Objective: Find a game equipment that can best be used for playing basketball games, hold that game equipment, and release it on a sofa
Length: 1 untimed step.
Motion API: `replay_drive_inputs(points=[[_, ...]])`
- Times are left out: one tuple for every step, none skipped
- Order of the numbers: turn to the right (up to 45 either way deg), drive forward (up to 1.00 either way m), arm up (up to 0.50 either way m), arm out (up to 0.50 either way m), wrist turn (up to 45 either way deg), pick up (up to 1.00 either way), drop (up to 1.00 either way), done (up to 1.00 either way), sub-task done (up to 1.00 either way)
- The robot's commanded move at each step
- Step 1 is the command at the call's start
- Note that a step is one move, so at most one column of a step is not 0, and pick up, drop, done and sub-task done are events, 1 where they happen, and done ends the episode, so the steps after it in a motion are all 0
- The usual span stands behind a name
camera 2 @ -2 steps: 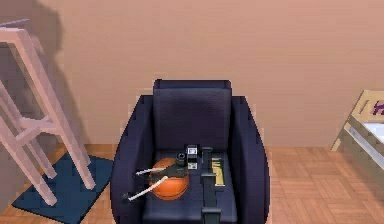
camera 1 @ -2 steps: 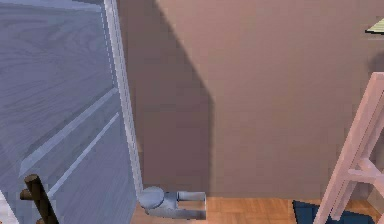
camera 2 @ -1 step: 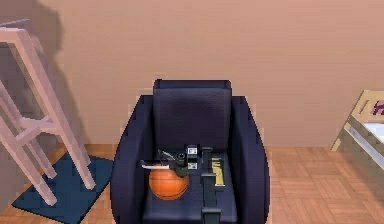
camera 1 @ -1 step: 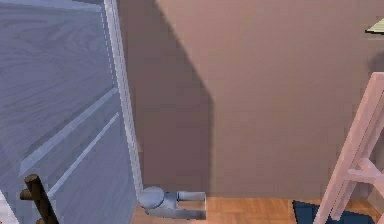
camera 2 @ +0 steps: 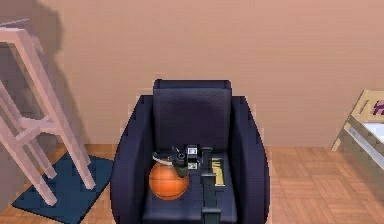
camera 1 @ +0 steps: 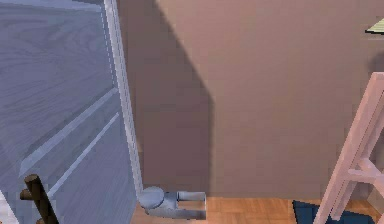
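Basketball [camera 2: 168, 182] rests on the dark sofa's [camera 2: 192, 105] seat, just below and left of the gripper [camera 2: 178, 157] in the arm side view. I cannot tell whether the gripper holds it or how its fingers stand.

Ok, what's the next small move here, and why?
Probably release here. The orange basketball looks to be down on the seat of the dark armchair, with the claw right by it. I can't tell whether the claw holds it, so letting go risks little.
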Motion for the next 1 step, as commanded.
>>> replay_drive_inputs(points=[[0.0,0.0,-0.3,0.0,0.0,0.0,0.0,0.0,0.0]])
